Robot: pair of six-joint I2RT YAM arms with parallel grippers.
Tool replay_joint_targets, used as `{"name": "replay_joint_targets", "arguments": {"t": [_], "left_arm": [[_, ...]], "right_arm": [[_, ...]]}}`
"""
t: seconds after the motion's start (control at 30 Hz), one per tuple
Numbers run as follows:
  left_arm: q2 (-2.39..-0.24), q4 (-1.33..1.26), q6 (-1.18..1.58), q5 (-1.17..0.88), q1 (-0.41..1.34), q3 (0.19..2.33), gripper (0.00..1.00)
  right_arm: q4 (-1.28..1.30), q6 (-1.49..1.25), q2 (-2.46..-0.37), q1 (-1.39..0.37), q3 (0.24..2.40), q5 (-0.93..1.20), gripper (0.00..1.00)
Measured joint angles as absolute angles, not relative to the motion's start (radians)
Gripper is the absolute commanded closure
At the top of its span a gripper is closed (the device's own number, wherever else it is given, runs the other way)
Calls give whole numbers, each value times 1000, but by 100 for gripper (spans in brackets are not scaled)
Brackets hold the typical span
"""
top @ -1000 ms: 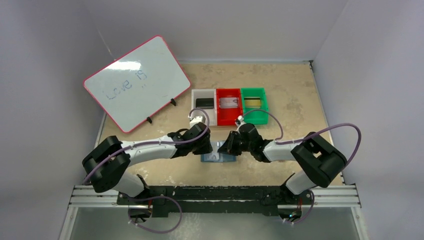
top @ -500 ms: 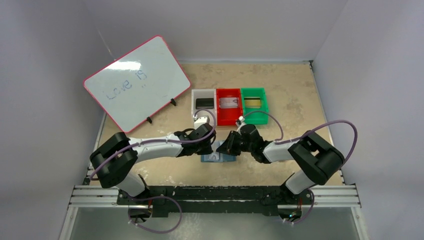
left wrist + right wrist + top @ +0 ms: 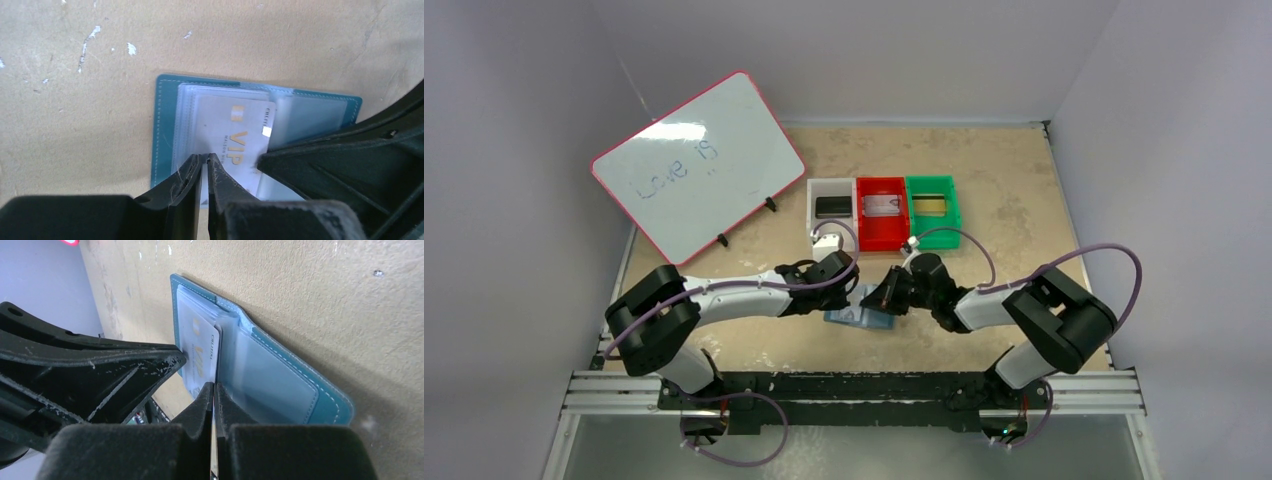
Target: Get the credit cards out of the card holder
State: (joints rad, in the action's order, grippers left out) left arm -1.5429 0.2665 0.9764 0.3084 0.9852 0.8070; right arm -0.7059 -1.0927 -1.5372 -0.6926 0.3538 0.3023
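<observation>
With bins (image 3: 880,239) and whiteboard (image 3: 696,165) sitting behind, left gripper (image 3: 204,159) and right gripper (image 3: 213,387) are pinching the card (image 3: 235,132) in the open holder (image 3: 162,125), which is lying lengthwise left-right.

1. Top view: bright, even light from overhead. A white glare patch sits on the whiteboard (image 3: 696,165), upper left.
2. Shadows on the table (image 3: 1004,190) are faint and short. The frame is sharp, but the small things at centre lack detail.
3. Left wrist view: the holder (image 3: 162,125) is crisp and the card (image 3: 230,135) shows a milky sheen. The left fingers (image 3: 185,200) at the bottom edge are dark and soft.
4. Right wrist view: a soft shadow runs along the holder's right edge. The right fingers (image 3: 195,415) are blurred, and the upper left is out of focus.
</observation>
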Motion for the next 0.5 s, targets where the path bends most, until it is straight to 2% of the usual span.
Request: {"name": "replay_joint_targets", "arguments": {"t": [0.3, 0.5], "left_arm": [[-1547, 299, 977, 347, 984, 807, 90], [-1548, 306, 976, 354, 984, 810, 79]], "right_arm": [[-686, -1093, -1515, -673, 334, 300, 100], [-682, -1092, -1515, -673, 334, 300, 100]]}}
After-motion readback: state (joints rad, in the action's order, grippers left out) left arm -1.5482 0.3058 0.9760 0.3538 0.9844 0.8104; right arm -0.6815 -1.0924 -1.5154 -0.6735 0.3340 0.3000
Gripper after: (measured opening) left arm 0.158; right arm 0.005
